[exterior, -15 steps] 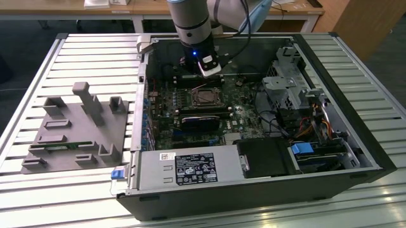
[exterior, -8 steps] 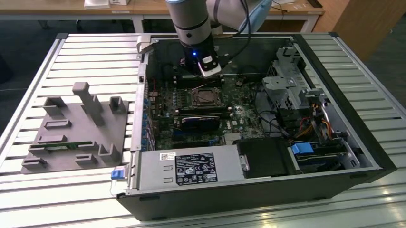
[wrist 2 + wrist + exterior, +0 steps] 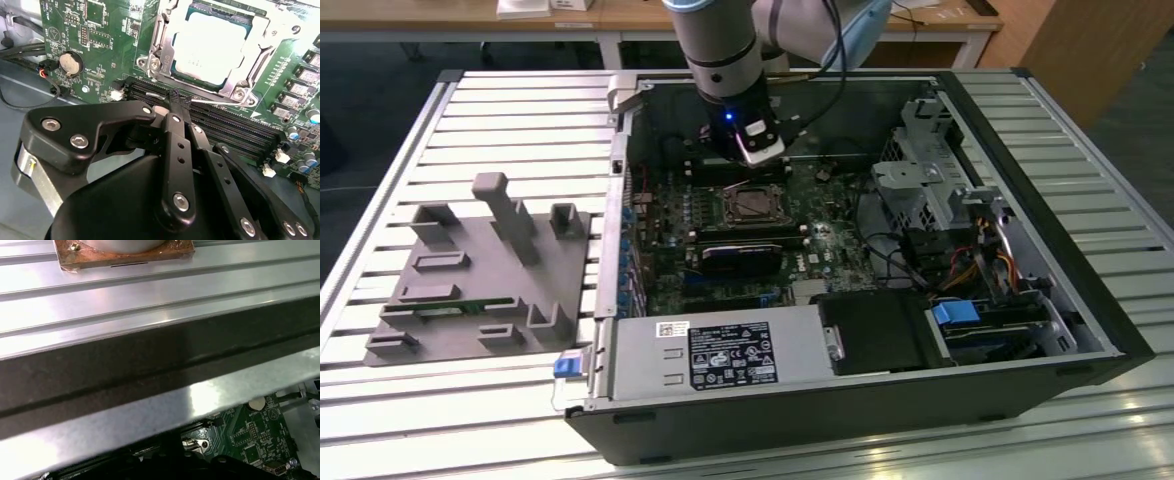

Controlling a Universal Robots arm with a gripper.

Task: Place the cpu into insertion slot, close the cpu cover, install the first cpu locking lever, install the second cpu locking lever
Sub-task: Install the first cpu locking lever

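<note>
Cpu [image 3: 207, 47] lies under the closed cpu cover [image 3: 161, 37]; gripper [image 3: 177, 102], fingers pinched together, meets a locking lever [image 3: 215, 104] beside that cover; latching likely needs steady pressure.

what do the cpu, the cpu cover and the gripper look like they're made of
cpu: pale silver-grey metal face with a satin finish; it catches a soft glare.
cpu cover: thin bare sheet metal, probably steel; it has a brighter sheen and folded edges.
gripper: matte black links, either plastic or coated metal, hard to say which; the screw heads are shiny silver metal.
</note>
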